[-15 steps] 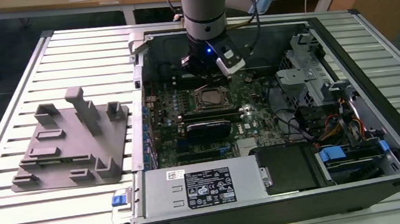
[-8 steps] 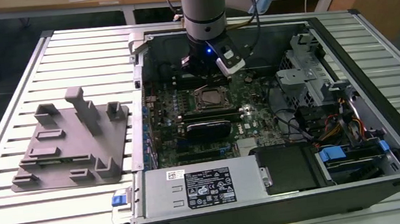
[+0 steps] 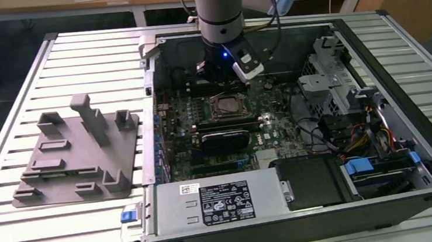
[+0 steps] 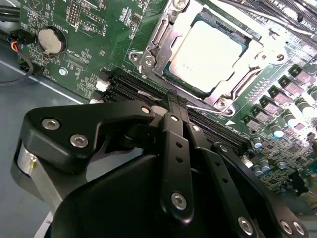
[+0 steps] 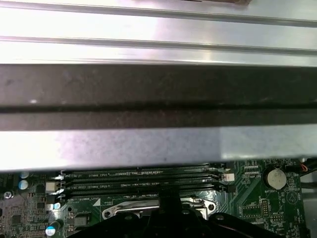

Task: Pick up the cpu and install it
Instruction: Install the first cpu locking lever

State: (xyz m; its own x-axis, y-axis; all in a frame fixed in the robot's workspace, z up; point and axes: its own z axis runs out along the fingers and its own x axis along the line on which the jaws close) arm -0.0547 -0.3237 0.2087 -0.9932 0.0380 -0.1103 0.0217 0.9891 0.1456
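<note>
The small flat square cpu with its shiny silver metal top (image 4: pixel 207 55) is seen lying inside the black motherboard socket with its metal frame (image 4: pixel 148 62) in the second wrist view, and the same socket is visible in the open computer case (image 3: pixel 397 40) in the exterior view. The placing step is therefore judged to be done or all but done, since the chip appears level within the frame; whether it is fully seated cannot be told. Any further move would call for a straight, gentle path, because the green motherboard (image 4: pixel 89 29) around the socket is crowded with small parts and memory slots (image 5: pixel 143 179).

The black gripper (image 4: pixel 174 106) is held above the board, just beside the socket and apart from the chip. Its jaws are seen pressed together, with nothing between them. In the exterior view the arm (image 3: pixel 219 9) is posed nearly upright over the case. The grey plastic fixture plate with upright posts (image 3: pixel 72 169) is left on the slatted tabletop (image 3: pixel 22 232).
</note>
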